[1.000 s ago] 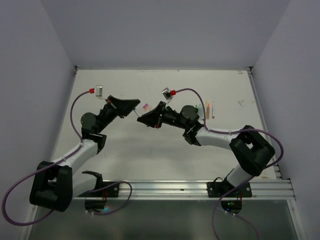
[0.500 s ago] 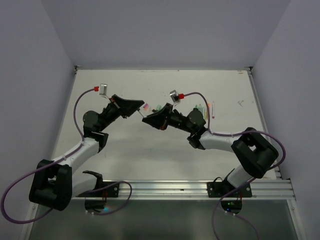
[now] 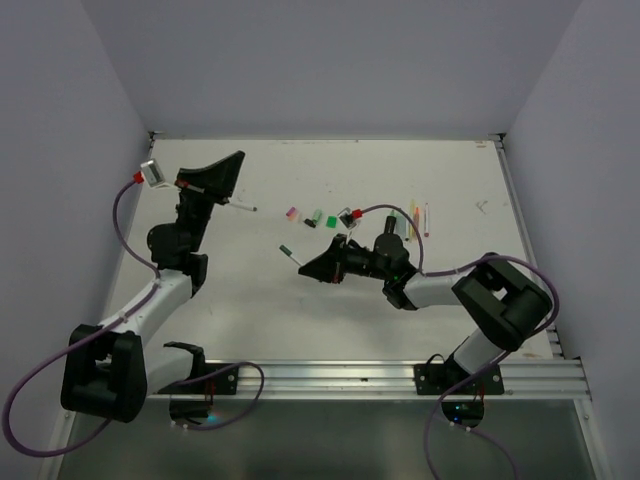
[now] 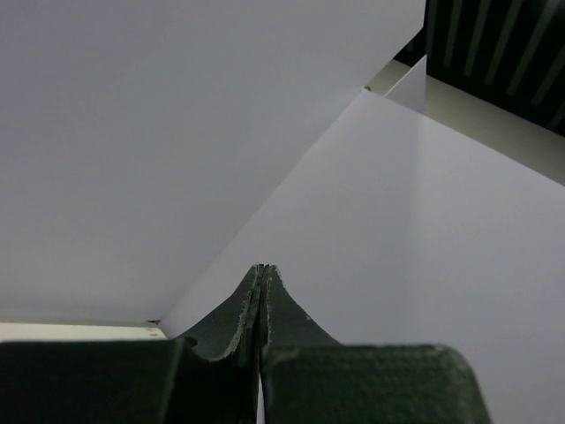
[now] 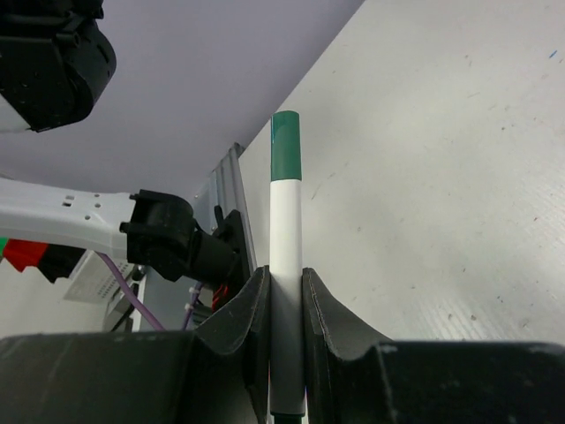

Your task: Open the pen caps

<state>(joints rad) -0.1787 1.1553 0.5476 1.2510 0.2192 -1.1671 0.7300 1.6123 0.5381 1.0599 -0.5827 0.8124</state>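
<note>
1. Pen caps (image 3: 317,215) lie loose near the middle of the table (image 3: 250,290): a bright green one, with a pink cap (image 3: 291,213) and a dark cap (image 3: 310,223) close by. Part of the job looks done.
2. More pens (image 3: 415,218) lie side by side to the right. They are too small to tell whether they are capped.
3. The right pincer (image 5: 282,274) pinches a white pen (image 5: 285,212), which sticks out over the table. Its green end (image 5: 285,146) may be a cap not yet pulled off — I cannot tell.
4. The left pincer (image 4: 263,269), raised at the far left, is pressed together on nothing.
5. A slim white pen (image 3: 240,205) with a dark tip shows just beside the left pincer — apparently on the table.
</note>
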